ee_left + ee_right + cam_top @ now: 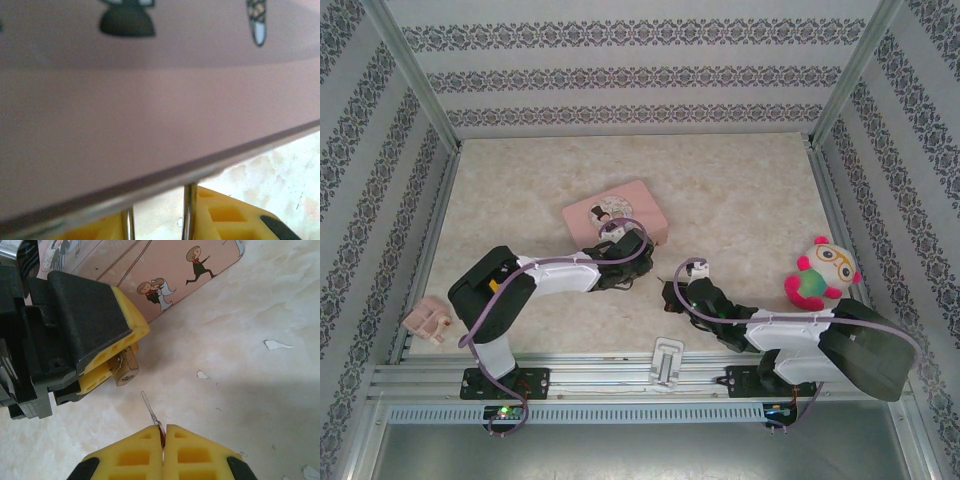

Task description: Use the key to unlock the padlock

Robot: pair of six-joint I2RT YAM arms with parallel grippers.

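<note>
In the right wrist view the small brass padlock (126,371) sits pinched between the yellow fingers (131,327) of my left gripper (120,365), its keyhole end facing my right gripper (163,429). The right gripper is shut on the thin grey key (150,410). The key's blade points up-left at the padlock, and its tip stops a short gap below the keyhole. From above, the left gripper (620,262) and the right gripper (672,296) face each other mid-table. In the left wrist view the two legs of the padlock's shackle (188,212) stand between that gripper's fingers (225,220).
The pink tin (616,212) lies right behind the left gripper, and its side (150,100) is very close in the left wrist view. A plush toy (820,272) sits at the right. A white clip bracket (667,358) rests on the front rail. A small pink object (428,322) lies at the left edge.
</note>
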